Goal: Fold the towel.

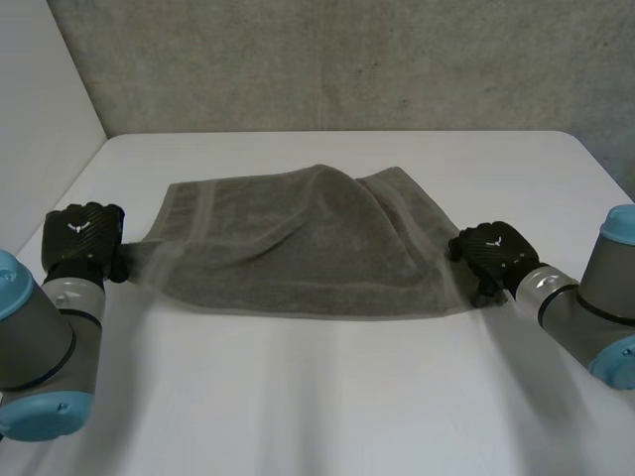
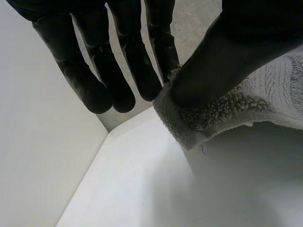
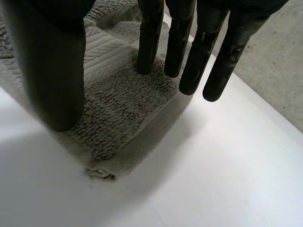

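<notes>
A grey towel [image 1: 308,248] lies spread across the white table [image 1: 327,397], rumpled, with its far right part folded over. My left hand [image 1: 84,238] is at the towel's near left corner. In the left wrist view its thumb [image 2: 227,61] pinches that corner [image 2: 222,118] against a finger and holds it lifted off the table. My right hand [image 1: 491,253] is at the towel's near right corner. In the right wrist view its fingers [image 3: 151,42] are straight, one fingertip touches the towel [image 3: 118,104], and the thumb [image 3: 52,71] stands apart over the cloth, which lies flat.
A grey wall [image 1: 347,59] runs behind the table's far edge, and a white panel [image 1: 40,89] stands at the left. Bare table stretches in front of the towel and beyond it.
</notes>
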`<action>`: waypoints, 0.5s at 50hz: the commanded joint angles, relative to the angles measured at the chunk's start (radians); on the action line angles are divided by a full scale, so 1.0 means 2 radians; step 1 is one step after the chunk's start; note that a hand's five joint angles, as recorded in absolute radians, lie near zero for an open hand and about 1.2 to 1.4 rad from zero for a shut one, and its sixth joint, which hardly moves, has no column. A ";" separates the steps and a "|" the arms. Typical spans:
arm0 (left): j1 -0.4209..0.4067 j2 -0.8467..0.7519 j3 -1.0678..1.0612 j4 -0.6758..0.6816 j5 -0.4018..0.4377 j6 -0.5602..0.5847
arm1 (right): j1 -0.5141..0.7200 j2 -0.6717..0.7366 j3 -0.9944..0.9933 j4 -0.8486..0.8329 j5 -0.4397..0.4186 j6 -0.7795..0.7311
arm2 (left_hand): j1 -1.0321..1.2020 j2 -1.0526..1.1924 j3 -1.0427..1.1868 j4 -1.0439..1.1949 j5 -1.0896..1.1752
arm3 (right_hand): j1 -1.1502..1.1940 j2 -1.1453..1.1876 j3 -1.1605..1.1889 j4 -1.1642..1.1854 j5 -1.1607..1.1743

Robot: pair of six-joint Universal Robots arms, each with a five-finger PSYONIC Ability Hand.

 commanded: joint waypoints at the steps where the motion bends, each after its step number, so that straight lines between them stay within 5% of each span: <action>1: 0.000 0.000 0.000 0.000 0.000 0.000 | 0.001 0.004 -0.001 -0.020 0.003 0.002 | 0.004 -0.036 -0.075 -0.061 -0.115 | 0.012 0.019 0.014 0.015 0.013; 25: 0.000 0.000 0.000 0.000 0.000 0.000 | 0.003 0.016 -0.004 -0.024 0.003 0.003 | 0.004 -0.036 -0.075 -0.061 -0.115 | 0.107 0.115 0.109 0.110 0.109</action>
